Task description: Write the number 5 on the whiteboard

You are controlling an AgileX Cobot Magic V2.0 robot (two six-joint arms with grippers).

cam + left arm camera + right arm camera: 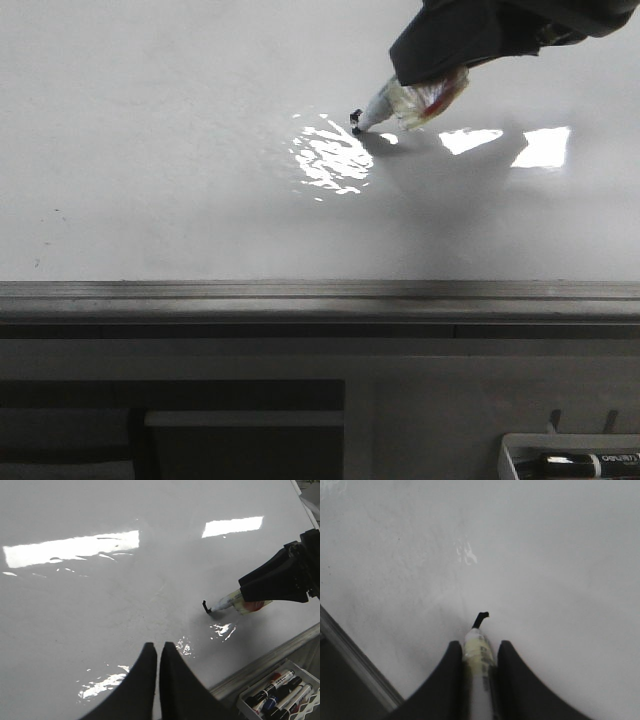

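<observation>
The glossy white whiteboard (150,150) is viewed forward across its grey metal edge strip (300,292) by the front camera. It is seen closer from both wrist cameras, and the taped white marker (231,601) is shared by all three views.

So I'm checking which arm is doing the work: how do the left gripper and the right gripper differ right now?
The right gripper is shut on a marker; the left gripper is shut with nothing between its fingers. The right gripper has the marker's tip at the whiteboard, beside a short black stroke; the left gripper sits above a bare part of the board. Both have black fingers.
</observation>
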